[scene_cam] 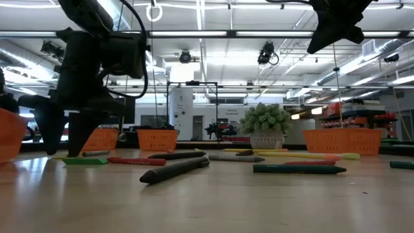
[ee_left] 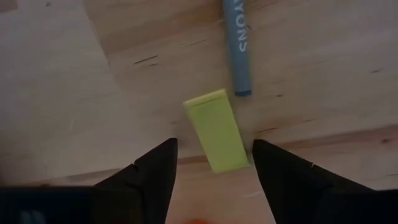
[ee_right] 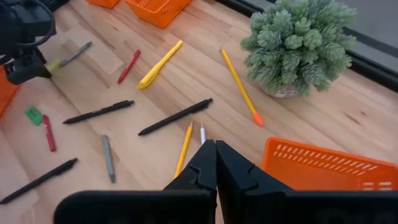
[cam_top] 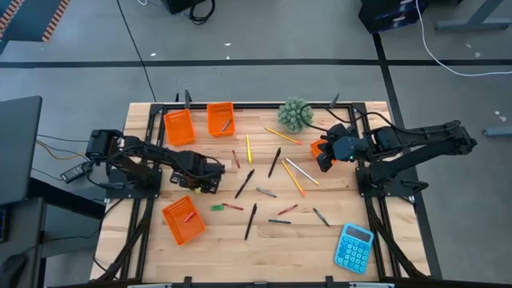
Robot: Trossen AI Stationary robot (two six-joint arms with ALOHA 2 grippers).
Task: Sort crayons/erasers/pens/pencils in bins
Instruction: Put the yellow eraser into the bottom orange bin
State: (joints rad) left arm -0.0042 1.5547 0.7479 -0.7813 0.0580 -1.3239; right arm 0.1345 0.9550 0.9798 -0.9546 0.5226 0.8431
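Pale wooden planks form the desk point(cam_top: 264, 240), framed at its edges by dark rails and standing on a grey floor crossed by cables. Four orange mesh bins sit on it: two side by side at the far left point(cam_top: 179, 126) point(cam_top: 221, 118), one at the near left point(cam_top: 184, 220) holding a red stick, and one at the right point(ee_right: 320, 165), partly under the right arm. Scattered across the middle are black pens point(cam_top: 245, 182), yellow pencils point(cam_top: 293, 178), red crayons point(cam_top: 232, 206) and a small green eraser point(cam_top: 216, 207). A green potted plant point(cam_top: 295, 114) stands at the far edge and a blue calculator point(cam_top: 354, 246) lies at the near right corner. The left end effector point(ee_left: 214, 165) reaches low over the desk's left-centre, its fingers apart on either side of a yellow-green eraser point(ee_left: 216, 129) lying flat on the wood, with a grey crayon point(ee_left: 238, 46) just beyond it; contact with the eraser cannot be told. The right end effector point(ee_right: 215, 155) hangs above the desk's right side, fingers pressed together and holding nothing. Seen level across the desk, the room behind shows long ceiling lights, exposed pipes, ceiling cameras and shelving.
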